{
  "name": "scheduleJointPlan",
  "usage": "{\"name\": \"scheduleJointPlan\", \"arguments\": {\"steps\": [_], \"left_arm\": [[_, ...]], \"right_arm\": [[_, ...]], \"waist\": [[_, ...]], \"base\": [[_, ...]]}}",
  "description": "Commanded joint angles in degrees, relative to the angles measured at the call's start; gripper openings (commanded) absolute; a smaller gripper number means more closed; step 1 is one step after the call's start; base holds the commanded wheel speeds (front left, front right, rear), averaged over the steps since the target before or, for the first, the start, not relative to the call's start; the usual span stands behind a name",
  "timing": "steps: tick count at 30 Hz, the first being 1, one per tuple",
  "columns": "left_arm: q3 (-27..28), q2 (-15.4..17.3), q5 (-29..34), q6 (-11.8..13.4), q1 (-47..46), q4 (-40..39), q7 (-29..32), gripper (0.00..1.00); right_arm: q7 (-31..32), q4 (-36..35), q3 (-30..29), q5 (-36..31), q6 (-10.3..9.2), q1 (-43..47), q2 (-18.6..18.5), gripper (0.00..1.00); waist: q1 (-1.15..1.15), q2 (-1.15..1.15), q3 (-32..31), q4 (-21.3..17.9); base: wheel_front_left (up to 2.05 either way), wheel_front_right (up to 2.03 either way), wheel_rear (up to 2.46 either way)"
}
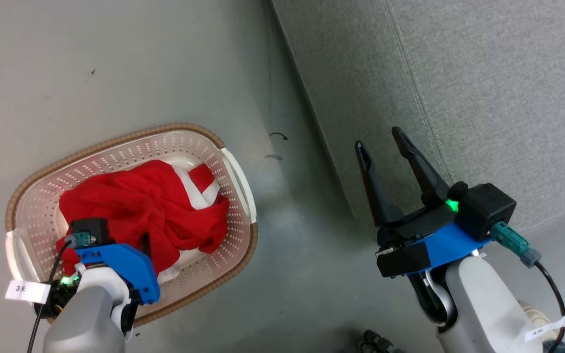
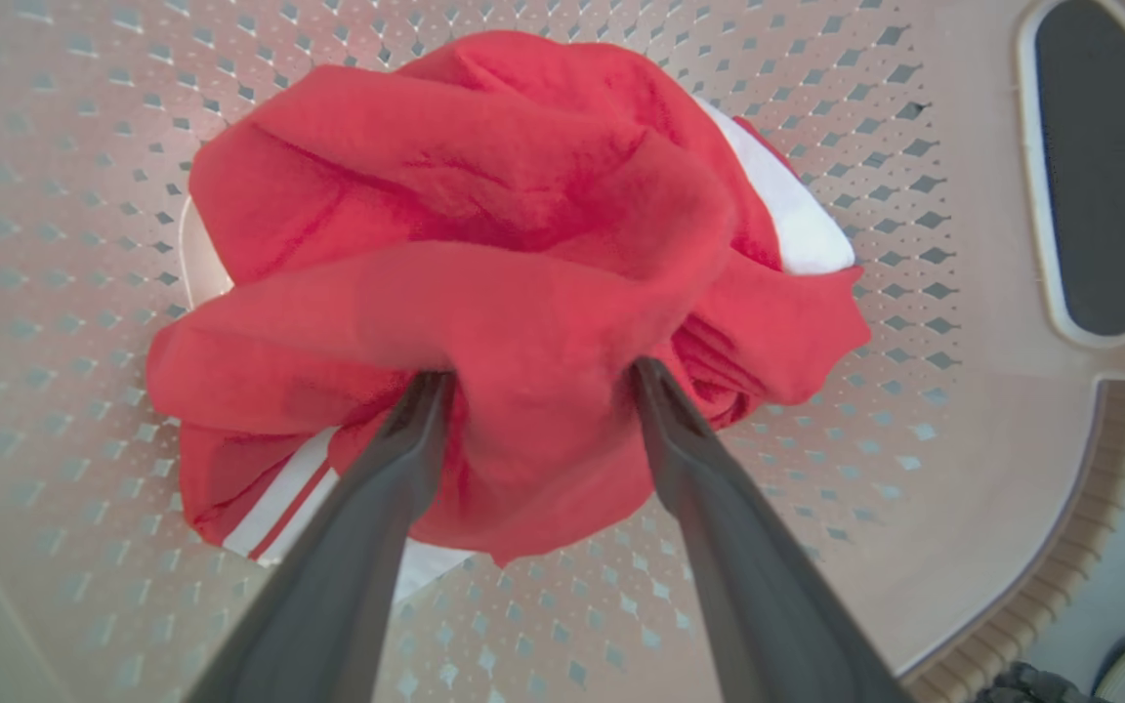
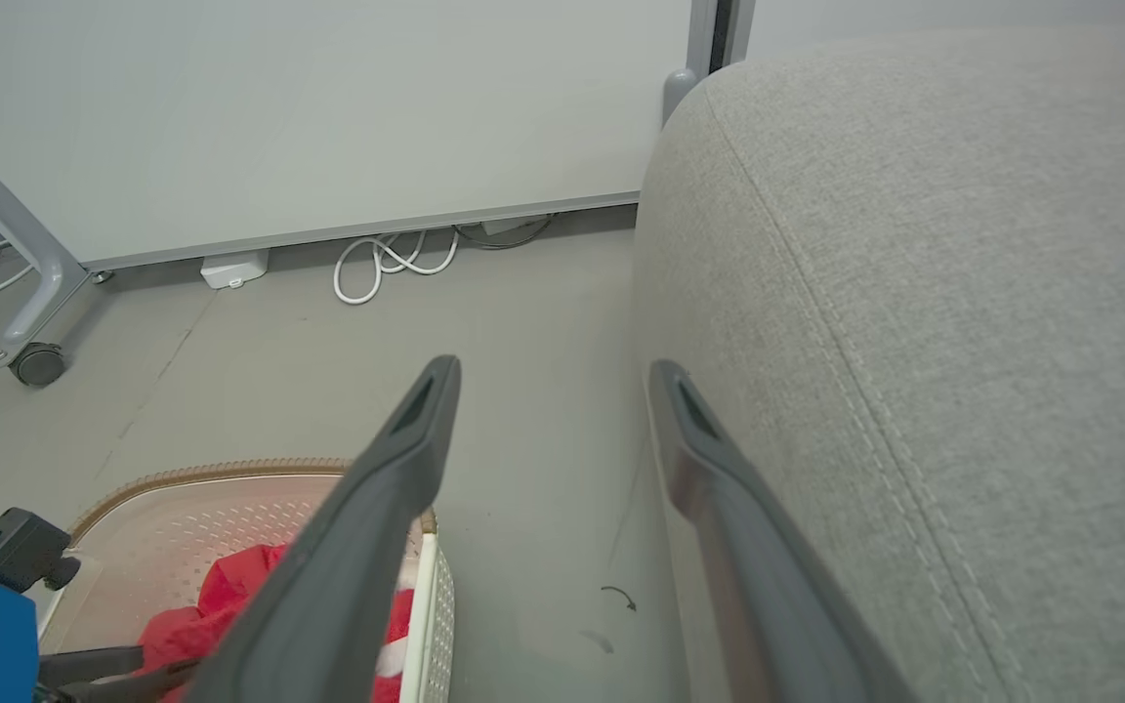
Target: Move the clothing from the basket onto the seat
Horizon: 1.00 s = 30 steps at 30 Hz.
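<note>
One basket (image 1: 130, 152), at 8 o'clock in the head view. One red clothing (image 1: 140, 201) heap inside it; how many garments it holds cannot be told. One seat (image 1: 459, 88), at 1 o'clock. Two grippers, left gripper (image 2: 540, 376) and right gripper (image 1: 378, 138), with two dark fingers each, four in all. Two paper tags: left tag (image 1: 26, 291) at 7 o'clock, right tag (image 1: 545, 329) at 5 o'clock. Right wrist view: one white cable coil (image 3: 392, 264) at 11 o'clock, one white box (image 3: 233, 268), one caster (image 3: 35, 363) at 9 o'clock.

The clothing (image 2: 484, 176) shows behind the tips of the left gripper (image 2: 538, 373); the seat (image 1: 483, 73) runs past the picture edges
</note>
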Motion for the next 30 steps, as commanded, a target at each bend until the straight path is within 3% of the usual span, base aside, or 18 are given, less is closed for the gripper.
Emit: {"name": "scheduleJointPlan", "arguments": {"steps": [1,7,8,9,30], "left_arm": [[0.13,0.13,-0.50,0.68,-1.47,0.55,0.38,1.00],[0.07,-0.05,-0.85,1.82,-3.48,2.10,1.93,0.98],[0.01,-0.13,-0.82,1.93,-3.81,2.26,2.04,0.24],[-0.16,-0.19,-0.75,1.96,-4.14,2.31,1.88,0.00],[-1.29,-1.99,-2.31,0.16,-4.21,3.99,0.63,0.00]], "right_arm": [[-0.20,-0.41,0.06,0.64,0.03,-0.83,-0.10,1.00],[-0.21,-0.86,0.15,0.70,0.03,-1.25,-0.10,1.00],[-0.21,-0.91,0.12,0.67,0.03,-1.34,-0.10,1.00],[-0.21,-1.00,0.06,0.65,0.03,-1.28,-0.10,1.00],[-0.21,0.13,-0.33,-0.67,0.03,-0.67,-0.10,1.00]], "waist": [[-0.01,0.00,0.75,-0.21],[-0.01,0.00,1.95,-0.45],[-0.01,0.00,2.04,-0.45],[-0.01,0.00,2.08,-0.43],[-0.01,0.00,-1.52,1.46]], "base": [[0.00,0.00,0.00],[0.00,0.00,0.00],[0.00,0.00,0.00],[0.00,0.00,0.00],[0.00,0.00,0.00]]}}
